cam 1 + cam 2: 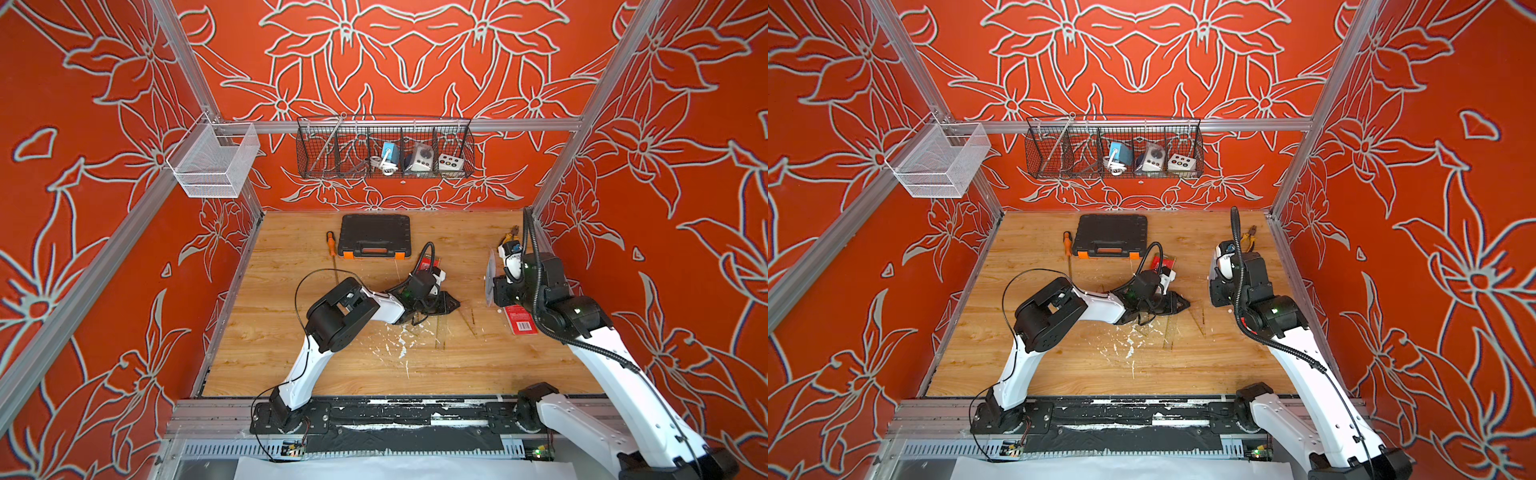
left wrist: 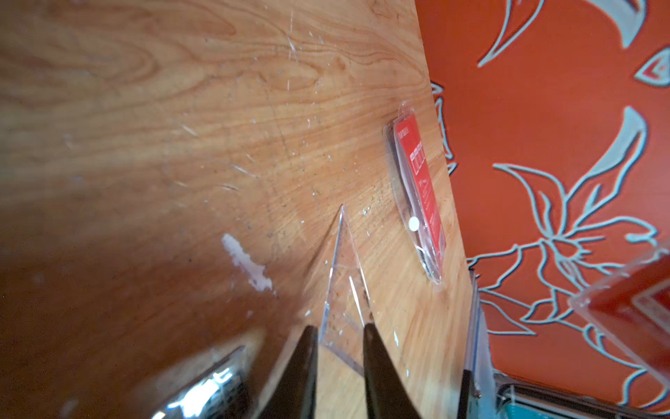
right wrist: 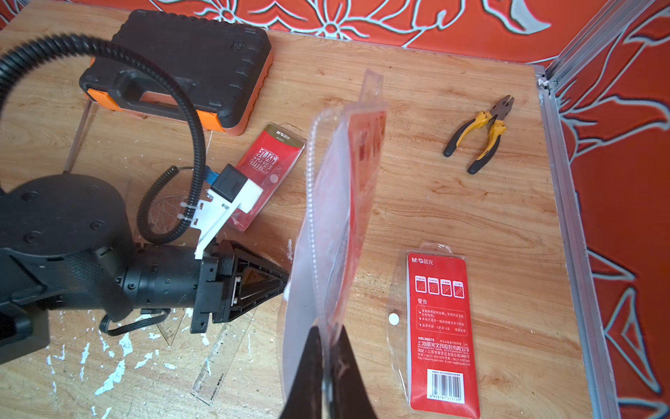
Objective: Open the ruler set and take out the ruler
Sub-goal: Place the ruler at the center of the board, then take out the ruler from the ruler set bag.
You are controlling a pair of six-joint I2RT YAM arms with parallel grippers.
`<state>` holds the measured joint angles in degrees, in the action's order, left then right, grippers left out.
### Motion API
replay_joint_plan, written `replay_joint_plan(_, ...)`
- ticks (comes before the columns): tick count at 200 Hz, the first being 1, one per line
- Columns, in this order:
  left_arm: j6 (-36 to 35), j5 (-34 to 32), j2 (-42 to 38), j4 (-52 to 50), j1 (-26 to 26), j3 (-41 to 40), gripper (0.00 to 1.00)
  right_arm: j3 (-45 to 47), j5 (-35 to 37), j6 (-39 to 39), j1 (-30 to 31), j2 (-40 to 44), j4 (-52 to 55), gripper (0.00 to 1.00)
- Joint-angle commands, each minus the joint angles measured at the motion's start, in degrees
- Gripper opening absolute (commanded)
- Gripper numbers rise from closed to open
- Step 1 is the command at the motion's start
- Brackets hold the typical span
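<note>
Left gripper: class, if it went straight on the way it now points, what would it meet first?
Probably the clear set square lying on the table, right ahead of the parted tips of the left gripper, though height is unclear. The red packet lies further on, aside.

Black toolbox [image 1: 374,235] sat at back of table [image 1: 291,353], orange screwdriver [image 1: 331,240] just beside it; pliers [image 3: 495,116] lay well apart, rightward.

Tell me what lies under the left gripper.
A clear set square lies on the table beneath the left gripper's parted jaws, which cover its near corners. A clear ruler runs under the gripper, its far end hidden.
</note>
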<state>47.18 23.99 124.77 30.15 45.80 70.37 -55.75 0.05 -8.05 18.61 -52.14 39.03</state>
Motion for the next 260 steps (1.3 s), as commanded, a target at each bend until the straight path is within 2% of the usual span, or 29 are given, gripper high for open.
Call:
replay_joint_plan(1,-4.4,-2.5,-7.1,-2.5,0.1,0.2,0.32,-1.1,-2.0,1.4,-0.2,-0.5,-0.3,0.0)
replay_joint_plan(25,-7.6,-3.6,-11.7,-5.4,0.2,0.2,0.4,-1.0,-3.2,1.1,-0.2,-1.0,-0.9,0.0)
replay_joint_plan(60,-10.2,-7.9,-21.0,-6.0,0.6,-4.1,0.41,-1.0,-6.4,1.3,-0.2,-2.0,-1.5,0.0)
replay_joint_plan(95,-13.2,-14.0,-31.6,-6.0,2.6,-8.6,0.34,0.5,-10.3,1.4,-0.2,-3.6,-4.1,0.0)
replay_joint_plan(122,-14.2,-16.5,-35.9,-6.1,4.7,-10.9,0.2,0.9,-13.0,1.1,-0.2,-4.9,-6.1,0.0)
replay_joint_plan(150,-14.3,-16.4,-36.3,-5.6,5.9,-11.2,0.11,1.8,-16.3,-0.4,-0.2,-5.2,-9.1,0.0)
replay_joint_plan(189,-14.5,-15.2,-34.1,-5.1,7.9,-9.6,0.02,1.8,-18.0,-1.2,-0.1,-5.6,-10.5,0.0)
replay_joint_plan(260,-15.3,-16.9,-28.7,-6.2,9.0,-6.4,0.0,2.0,-20.9,-2.3,0.2,-5.2,-11.7,0.0)
